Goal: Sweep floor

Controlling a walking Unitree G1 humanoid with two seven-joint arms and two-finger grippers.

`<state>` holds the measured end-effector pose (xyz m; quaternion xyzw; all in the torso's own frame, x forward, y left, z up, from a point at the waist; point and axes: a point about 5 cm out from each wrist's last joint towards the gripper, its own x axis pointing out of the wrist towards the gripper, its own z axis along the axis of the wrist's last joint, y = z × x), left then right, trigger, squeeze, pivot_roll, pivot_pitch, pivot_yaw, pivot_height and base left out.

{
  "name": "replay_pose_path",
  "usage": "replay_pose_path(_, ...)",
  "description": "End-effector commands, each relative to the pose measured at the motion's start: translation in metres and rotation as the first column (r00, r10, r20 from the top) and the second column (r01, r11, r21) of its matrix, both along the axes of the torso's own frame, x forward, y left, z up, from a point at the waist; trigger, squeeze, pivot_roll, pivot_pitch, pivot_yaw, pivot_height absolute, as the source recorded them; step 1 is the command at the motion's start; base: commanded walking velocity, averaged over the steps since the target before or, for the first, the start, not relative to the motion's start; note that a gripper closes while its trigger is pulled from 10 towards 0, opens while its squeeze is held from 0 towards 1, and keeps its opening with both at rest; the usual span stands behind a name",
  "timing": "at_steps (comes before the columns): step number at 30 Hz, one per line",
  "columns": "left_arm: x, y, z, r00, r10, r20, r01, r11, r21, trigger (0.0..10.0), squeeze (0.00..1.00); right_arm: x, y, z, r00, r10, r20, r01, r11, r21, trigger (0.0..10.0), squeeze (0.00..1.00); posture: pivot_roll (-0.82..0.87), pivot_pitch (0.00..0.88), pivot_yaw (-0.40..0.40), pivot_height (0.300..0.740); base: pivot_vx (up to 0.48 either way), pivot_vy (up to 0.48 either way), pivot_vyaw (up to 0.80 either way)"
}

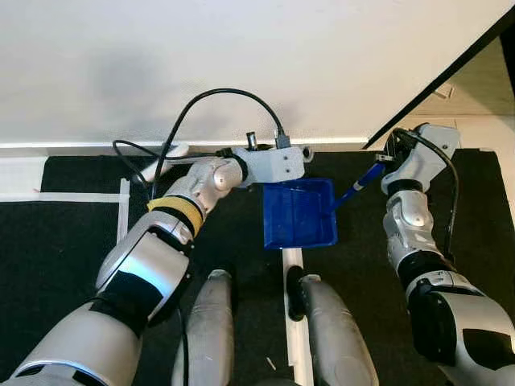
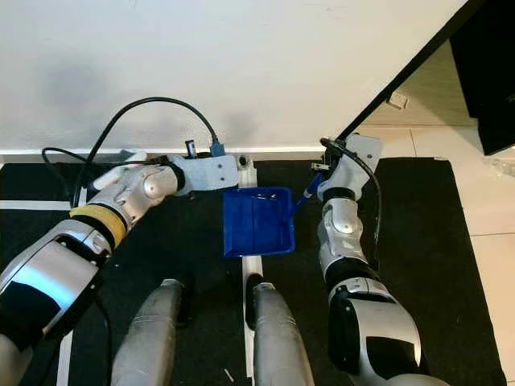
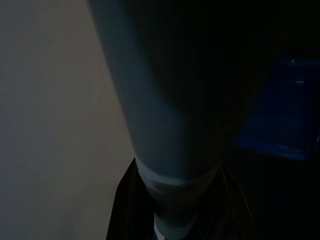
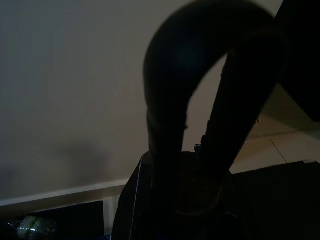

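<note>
One dustpan [image 1: 298, 214] between both grippers.

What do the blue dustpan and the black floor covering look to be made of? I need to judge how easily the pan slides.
The blue dustpan looks like moulded plastic: uniform saturated colour, thin raised rim, faint sheen. The black floor covering looks like a matte mat or low-pile carpet, with no reflections and a slightly rough surface; the exact fabric cannot be told.

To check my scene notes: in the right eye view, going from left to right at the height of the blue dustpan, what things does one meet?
Left arm with yellow band → blue dustpan → blue handle → right arm → tiled floor.
</note>
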<state>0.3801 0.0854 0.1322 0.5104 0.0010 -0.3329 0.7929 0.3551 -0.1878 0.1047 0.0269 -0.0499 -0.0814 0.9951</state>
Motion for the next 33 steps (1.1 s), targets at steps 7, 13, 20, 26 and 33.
replay_pose_path(7, -0.01, -0.021, -0.007, 0.996, -0.059, 0.068, 0.064, 0.995, -0.071, 10.0, 0.0, -0.022, 0.001, -0.045, 0.981, 0.007, -0.196, -0.004, 1.0, 0.016, 10.0, 0.0, 0.14, 0.388, -0.059, 0.74, 0.0, 0.0, 0.0)
replay_pose_path(13, -0.012, -0.036, 0.006, 0.982, -0.114, 0.152, 0.136, 0.981, -0.14, 10.0, 0.0, -0.023, 0.002, -0.047, 0.98, 0.008, -0.197, -0.005, 1.0, 0.018, 10.0, 0.0, 0.13, 0.384, -0.058, 0.74, 0.0, 0.0, 0.0)
replay_pose_path(20, -0.024, -0.053, 0.001, 0.965, -0.236, 0.11, 0.252, 0.954, -0.163, 10.0, 0.0, -0.021, 0.004, -0.045, 0.981, 0.013, -0.195, -0.01, 1.0, 0.019, 10.0, 0.0, 0.13, 0.381, -0.058, 0.74, 0.0, 0.0, 0.0)
replay_pose_path(26, -0.037, -0.066, -0.01, 0.942, -0.328, 0.07, 0.335, 0.928, -0.166, 10.0, 0.0, -0.021, 0.003, -0.045, 0.981, 0.015, -0.195, -0.012, 1.0, 0.016, 10.0, 0.0, 0.13, 0.379, -0.058, 0.74, 0.0, 0.0, 0.0)
replay_pose_path(33, -0.056, -0.068, -0.044, 0.902, -0.417, -0.108, 0.412, 0.909, -0.067, 10.0, 0.0, -0.021, 0.003, -0.045, 0.98, 0.017, -0.197, -0.016, 1.0, 0.01, 10.0, 0.0, 0.12, 0.377, -0.054, 0.74, 0.0, 0.0, 0.0)
